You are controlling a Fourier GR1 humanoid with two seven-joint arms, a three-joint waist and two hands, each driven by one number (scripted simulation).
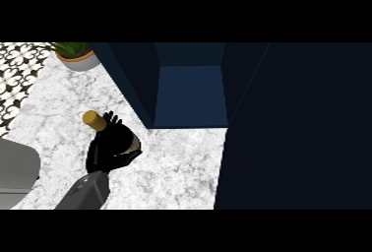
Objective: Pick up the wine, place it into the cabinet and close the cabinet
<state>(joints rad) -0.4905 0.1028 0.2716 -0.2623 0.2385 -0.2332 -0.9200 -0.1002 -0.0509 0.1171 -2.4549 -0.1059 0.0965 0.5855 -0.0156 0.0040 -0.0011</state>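
Observation:
The wine bottle shows its gold cap and a strip of its dark body with a tan label. It is tilted over the marble counter, left of the cabinet. My left hand is shut round its body and hides most of it. The dark blue cabinet stands open, its inside facing me just right of the hand. Its big dark door swings out along the right. A grey object fills the left edge.
A potted green plant stands at the counter's back left. A black and white patterned floor borders the counter on the left. The open door blocks the counter's right side.

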